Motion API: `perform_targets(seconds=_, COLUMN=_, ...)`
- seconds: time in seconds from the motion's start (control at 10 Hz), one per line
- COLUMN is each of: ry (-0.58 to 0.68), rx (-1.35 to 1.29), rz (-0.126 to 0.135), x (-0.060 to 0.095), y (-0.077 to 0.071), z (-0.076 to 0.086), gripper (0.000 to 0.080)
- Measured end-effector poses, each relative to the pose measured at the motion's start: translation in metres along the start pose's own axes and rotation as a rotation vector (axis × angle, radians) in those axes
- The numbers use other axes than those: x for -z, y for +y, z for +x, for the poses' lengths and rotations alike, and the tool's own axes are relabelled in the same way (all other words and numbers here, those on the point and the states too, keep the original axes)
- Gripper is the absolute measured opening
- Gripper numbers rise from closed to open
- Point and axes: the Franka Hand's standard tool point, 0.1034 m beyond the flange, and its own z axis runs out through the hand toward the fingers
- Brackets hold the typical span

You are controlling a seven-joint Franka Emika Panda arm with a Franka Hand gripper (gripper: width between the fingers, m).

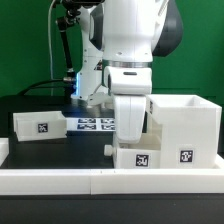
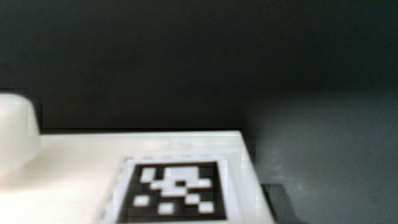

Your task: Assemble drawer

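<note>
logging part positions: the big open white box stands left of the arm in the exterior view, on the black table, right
No. The box stands on the exterior view's right of the arm, not its left. It does stand on the black table. The exterior view shows this.

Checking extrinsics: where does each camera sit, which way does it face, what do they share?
Exterior view: off the arm, near table height, facing the arm across the black table; the arm's body shows, its tip hidden.
Wrist view: on the wrist, looking down on a tagged white panel; none of the robot surely shows.
Shared: probably that tagged white panel, under the arm.
</note>
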Motion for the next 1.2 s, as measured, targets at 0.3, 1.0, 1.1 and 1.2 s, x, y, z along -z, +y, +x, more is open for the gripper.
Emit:
perform_targets(seconds=0.3, ry=-0.003, rx=0.0, rz=-0.002, x=0.0, y=0.0, z=0.001, gripper=0.0041)
perform_targets(seconds=1.0, ry=-0.006, rx=-0.027, rz=-0.007, x=0.019, y=0.005, z=-0.002, gripper=0.0589)
perform_targets(seconds=1.1, ry=-0.01, rx=-0.03, rz=-0.007, x=0.03, y=0.009, z=-0.002, gripper=0.0637)
perform_targets(seconds=1.2, ry=-0.015, rx=-0.033, rz=-0.004, x=0.041, y=0.012, z=-0.004, gripper=0.0637)
